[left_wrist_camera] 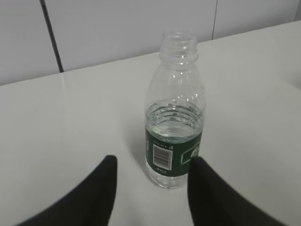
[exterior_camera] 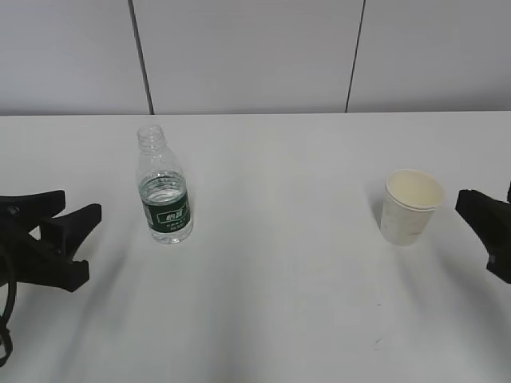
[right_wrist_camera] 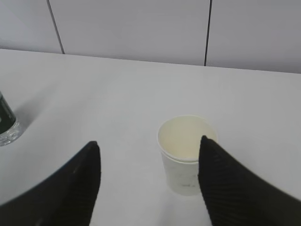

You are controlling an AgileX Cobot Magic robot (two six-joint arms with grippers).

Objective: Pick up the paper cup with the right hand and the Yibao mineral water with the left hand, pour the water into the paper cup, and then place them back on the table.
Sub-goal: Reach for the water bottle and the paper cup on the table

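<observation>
The Yibao mineral water (exterior_camera: pixel 164 195) stands upright and uncapped on the white table (exterior_camera: pixel 279 295), left of centre, about half full. My left gripper (exterior_camera: pixel 81 203) is open, low at the left, a short way from it. In the left wrist view the bottle (left_wrist_camera: pixel 174 136) stands just ahead of the open gripper (left_wrist_camera: pixel 153 162), toward its right finger. The paper cup (exterior_camera: pixel 411 207) stands upright and empty at the right. My right gripper (exterior_camera: pixel 479 217) sits at the right edge, beside the cup. In the right wrist view the cup (right_wrist_camera: pixel 182 155) is ahead of the open gripper (right_wrist_camera: pixel 148 141), partly behind the right finger.
A grey panelled wall (exterior_camera: pixel 255 56) with dark seams runs behind the table's far edge. The bottle's base shows at the left edge of the right wrist view (right_wrist_camera: pixel 7 127). Bare tabletop lies between bottle and cup.
</observation>
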